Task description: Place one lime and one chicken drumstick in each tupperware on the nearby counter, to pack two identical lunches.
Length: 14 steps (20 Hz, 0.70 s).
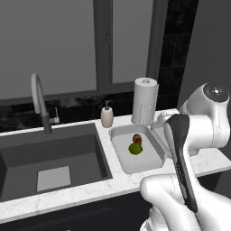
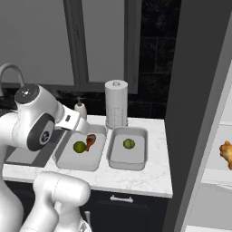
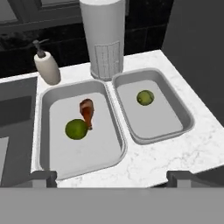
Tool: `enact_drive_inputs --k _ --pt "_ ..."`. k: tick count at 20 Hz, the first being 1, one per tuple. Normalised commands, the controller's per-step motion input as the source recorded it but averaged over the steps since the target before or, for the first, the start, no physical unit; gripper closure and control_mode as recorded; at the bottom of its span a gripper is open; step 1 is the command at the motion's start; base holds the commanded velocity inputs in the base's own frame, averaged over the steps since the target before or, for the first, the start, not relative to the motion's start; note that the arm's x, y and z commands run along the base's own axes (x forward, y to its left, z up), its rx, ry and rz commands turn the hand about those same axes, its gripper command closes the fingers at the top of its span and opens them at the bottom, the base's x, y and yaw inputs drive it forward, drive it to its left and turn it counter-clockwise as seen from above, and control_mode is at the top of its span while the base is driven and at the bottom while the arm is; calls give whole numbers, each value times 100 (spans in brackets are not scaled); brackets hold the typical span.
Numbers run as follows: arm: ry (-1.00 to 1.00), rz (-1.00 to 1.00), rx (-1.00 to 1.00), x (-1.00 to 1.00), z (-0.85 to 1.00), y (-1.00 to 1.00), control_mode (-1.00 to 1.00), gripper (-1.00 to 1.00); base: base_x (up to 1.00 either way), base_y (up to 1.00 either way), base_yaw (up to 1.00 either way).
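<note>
I am looking down from my hand onto a white marble counter [image 3: 175, 157]. 2 light-grey tupperware trays sit side by side in front of a paper towel roll [image 3: 103, 37], which I use as my landmark. My gripper [image 3: 111, 177] is spread wide and holds nothing; its 2 dark fingertips [image 3: 43, 177] stand far apart at the near edge of the counter, above and short of both trays.

The left tupperware [image 3: 46, 98], just in front of the roll and toward the soap dispenser [image 3: 47, 65], holds 1 lime [image 3: 76, 129] and 1 chicken drumstick [image 3: 87, 112], the 2 touching. The drumstick's long axis runs roughly from the roll toward me, thick meaty end nearer the roll, thin bone end pointing at me beside the lime.

The right tupperware [image 3: 183, 111], in front of the roll on its other side, holds 1 lime [image 3: 145, 97] alone.

I judge the first lunch packed and the second half done. The next move calls for fetching a second drumstick; an orange-brown item on a shelf [image 2: 225, 154], well to the right of the roll in the right base view, may be it, but I cannot be sure.
</note>
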Motion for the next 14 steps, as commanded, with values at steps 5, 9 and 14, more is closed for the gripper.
enact_drive_inputs --k 5,9,14 --pt "3 20 0 -73 -75 23 -100 -100 0 0 0" --pt "0 13 -1 -37 -65 45 -100 -100 0 0 0" --pt "2 4 -4 -17 -21 19 100 -100 -53 15 5"
